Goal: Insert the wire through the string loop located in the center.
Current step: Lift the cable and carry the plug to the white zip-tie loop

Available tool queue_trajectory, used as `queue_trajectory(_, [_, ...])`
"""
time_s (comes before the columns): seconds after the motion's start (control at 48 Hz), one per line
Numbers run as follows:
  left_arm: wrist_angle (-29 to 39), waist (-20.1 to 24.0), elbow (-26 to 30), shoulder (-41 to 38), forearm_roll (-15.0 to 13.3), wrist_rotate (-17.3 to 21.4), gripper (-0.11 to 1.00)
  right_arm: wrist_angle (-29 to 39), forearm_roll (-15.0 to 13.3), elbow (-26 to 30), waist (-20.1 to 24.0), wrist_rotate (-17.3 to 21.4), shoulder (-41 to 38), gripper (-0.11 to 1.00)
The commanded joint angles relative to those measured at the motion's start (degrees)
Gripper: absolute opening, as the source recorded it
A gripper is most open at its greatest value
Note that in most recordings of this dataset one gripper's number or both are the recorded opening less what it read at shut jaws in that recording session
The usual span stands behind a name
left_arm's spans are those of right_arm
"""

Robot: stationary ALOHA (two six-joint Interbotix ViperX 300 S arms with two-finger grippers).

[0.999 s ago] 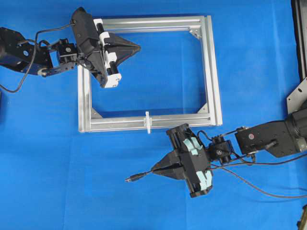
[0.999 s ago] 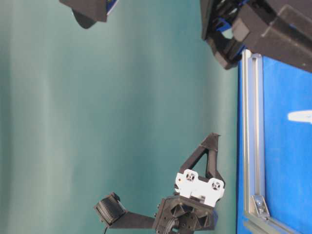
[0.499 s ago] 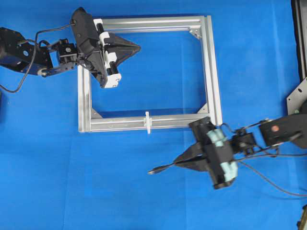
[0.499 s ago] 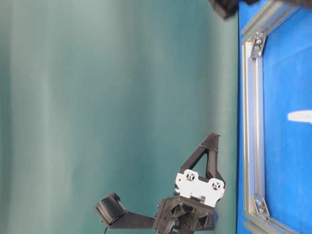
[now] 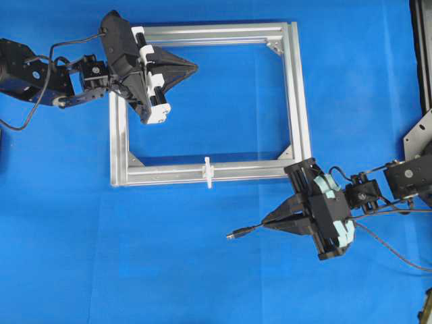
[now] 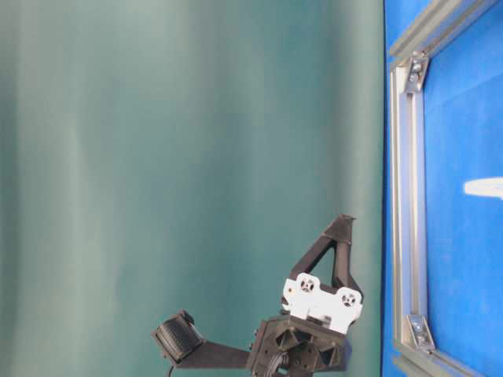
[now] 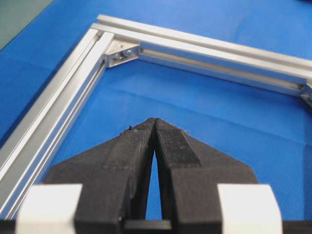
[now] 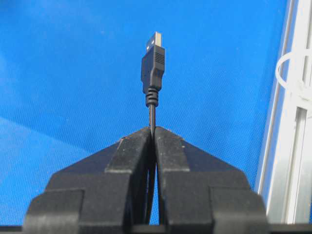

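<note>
No readable writing anywhere. Left tool (image 5: 192, 67) clenched on nothing, over the silver aluminium rectangular frame (image 5: 300, 101). Tiny white string loop (image 5: 208, 171) upright on frame's near bar. Right tool (image 5: 266, 223) grips thin black wire (image 5: 244, 232) above blue counter (image 5: 101, 256), plug pointing left, well apart from loop.

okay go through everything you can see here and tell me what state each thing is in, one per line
wire: gripped just behind its plug, plug sticking out ahead, not through the loop.
string loop: upright on the frame's near bar, nothing through it.
right gripper: shut on the wire, outside the frame.
left gripper: shut, holding nothing, over the frame's upper-left part.
aluminium frame: flat on the blue table.
</note>
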State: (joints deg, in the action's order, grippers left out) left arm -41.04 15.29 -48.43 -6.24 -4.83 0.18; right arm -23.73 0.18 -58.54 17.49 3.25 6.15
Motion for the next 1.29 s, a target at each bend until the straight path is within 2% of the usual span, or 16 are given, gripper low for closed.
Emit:
queue_trajectory(0.0, [-0.3, 0.0, 0.4, 1.8, 0.2, 0.1, 0.00, -0.4, 0.2, 0.4, -1.1, 0.0, 1.1, -0.02])
queue_trajectory(0.416, [-0.3, 0.0, 0.4, 1.7, 0.3, 0.1, 0.00, -0.1, 0.3, 0.5, -11.8, 0.0, 0.3, -0.02])
queue_trajectory(0.541, [-0.3, 0.0, 0.4, 1.7, 0.3, 0.1, 0.00, -0.1, 0.3, 0.6, -13.5, 0.0, -0.4, -0.02])
queue_trajectory(1.27, [-0.3, 0.0, 0.3, 1.7, 0.2, 0.1, 0.00, -0.4, 0.3, 0.7, -14.2, 0.0, -0.7, -0.02])
